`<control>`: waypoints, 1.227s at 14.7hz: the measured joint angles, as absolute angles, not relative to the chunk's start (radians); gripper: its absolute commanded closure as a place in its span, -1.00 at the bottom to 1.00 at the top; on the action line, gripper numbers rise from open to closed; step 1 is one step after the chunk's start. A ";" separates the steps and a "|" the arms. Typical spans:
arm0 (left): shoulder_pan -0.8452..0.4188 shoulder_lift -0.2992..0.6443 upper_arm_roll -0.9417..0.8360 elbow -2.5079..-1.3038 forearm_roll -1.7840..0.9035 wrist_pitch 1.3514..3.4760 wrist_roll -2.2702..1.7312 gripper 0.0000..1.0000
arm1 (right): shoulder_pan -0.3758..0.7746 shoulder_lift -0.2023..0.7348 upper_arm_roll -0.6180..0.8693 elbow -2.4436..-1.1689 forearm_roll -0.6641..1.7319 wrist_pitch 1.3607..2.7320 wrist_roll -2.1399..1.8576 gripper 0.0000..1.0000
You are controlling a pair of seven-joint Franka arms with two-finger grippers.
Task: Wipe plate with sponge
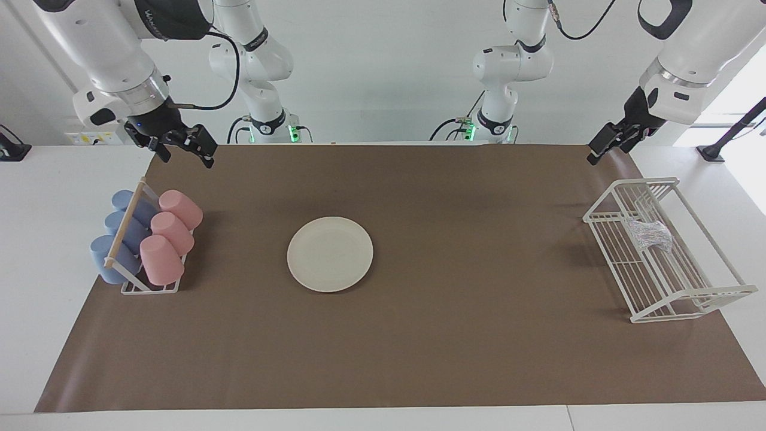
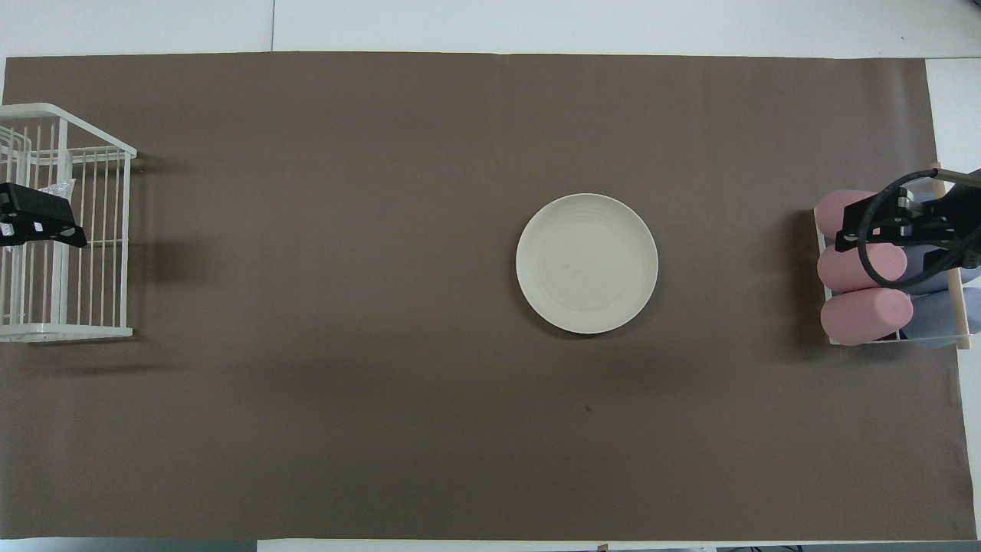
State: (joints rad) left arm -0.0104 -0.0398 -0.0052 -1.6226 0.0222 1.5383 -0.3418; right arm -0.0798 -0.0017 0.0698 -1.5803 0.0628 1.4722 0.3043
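The cream-white plate [image 1: 330, 254] lies flat on the brown mat near the table's middle; it also shows in the overhead view [image 2: 586, 263]. The silvery speckled sponge [image 1: 649, 234] lies in the white wire rack [image 1: 688, 299] at the left arm's end. In the overhead view only a corner of the sponge [image 2: 55, 186] shows past the gripper. My left gripper [image 1: 600, 153] hangs high in the air over the rack, well clear of the sponge, and covers it from above [image 2: 38, 218]. My right gripper [image 1: 185, 157] is open and empty, up over the cup rack [image 2: 893, 222].
A cup rack [image 1: 149, 287] with a wooden bar [image 1: 111, 260] holds pink cups [image 1: 161, 259] and blue cups standing upside down at the right arm's end. The brown mat [image 1: 455, 335] covers most of the table.
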 measured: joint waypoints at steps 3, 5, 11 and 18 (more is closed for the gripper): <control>-0.054 -0.011 -0.025 -1.661 0.193 1.556 -0.362 -1.00 | -0.078 -0.005 0.099 -1.580 0.119 1.463 0.528 -1.00; -0.095 0.056 -0.028 -1.672 0.341 1.569 -0.368 -1.00 | -0.072 -0.008 0.118 -1.580 0.162 1.462 0.678 -1.00; -0.130 0.321 -0.029 -1.643 0.713 1.612 -0.385 -1.00 | -0.070 -0.033 0.264 -1.580 0.200 1.462 1.200 -1.00; -0.148 0.441 -0.029 -1.568 0.862 1.611 -0.337 -1.00 | -0.067 -0.059 0.412 -1.579 0.198 1.488 1.716 -1.00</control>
State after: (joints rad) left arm -0.1484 0.4406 -0.0293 -1.5682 0.8624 1.6106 -0.3367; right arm -0.0673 -0.0586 0.4118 -1.5793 0.1978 1.4876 1.7160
